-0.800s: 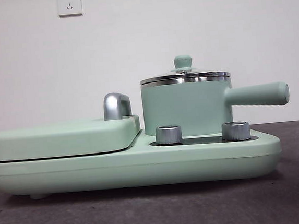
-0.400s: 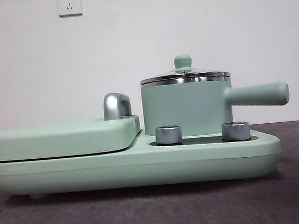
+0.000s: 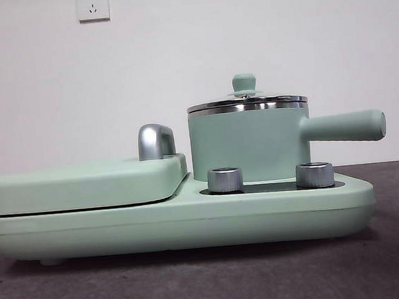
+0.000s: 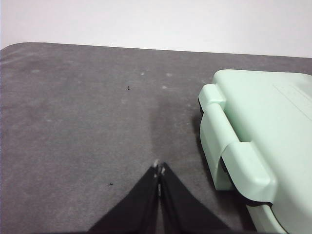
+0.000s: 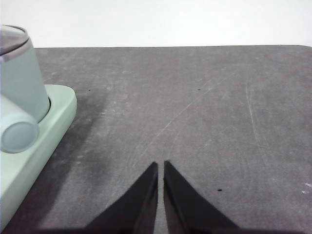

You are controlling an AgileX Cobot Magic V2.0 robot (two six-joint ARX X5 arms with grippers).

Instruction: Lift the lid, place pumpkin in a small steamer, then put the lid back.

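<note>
**Lid on the pot, both grippers parked over bare worktop**

Closest to the front camera is the dark grey worktop (image 3: 197, 282), and sitting on it is the wide mint-green base (image 3: 192, 220). Right at its front edge are two silver knobs (image 3: 225, 179), side by side in front of the pot. On the left half of the base lies the flat griddle cover (image 3: 84, 184) with its chrome handle (image 3: 155, 141) sticking up at the back corner.

Behind the knobs stands the small steamer (image 3: 244, 145), upright on the right half of the base, with its long handle (image 3: 344, 127) pointing out to the right. The lid (image 3: 246, 102) sits flat on the chrome rim, green knob on top. Can't spot the pumpkin in any view.

The white wall (image 3: 177, 53) at the back has two sockets (image 3: 92, 5) up high.

Neither arm shows in the front view. The left gripper (image 4: 159, 169) has its jaws pressed together, nothing between them, hanging over bare worktop just beside the griddle end of the base. The right gripper (image 5: 161, 165) has jaws nearly together with only a thin slit, holding nothing, over bare worktop off to the side of the steamer's handle end.
</note>
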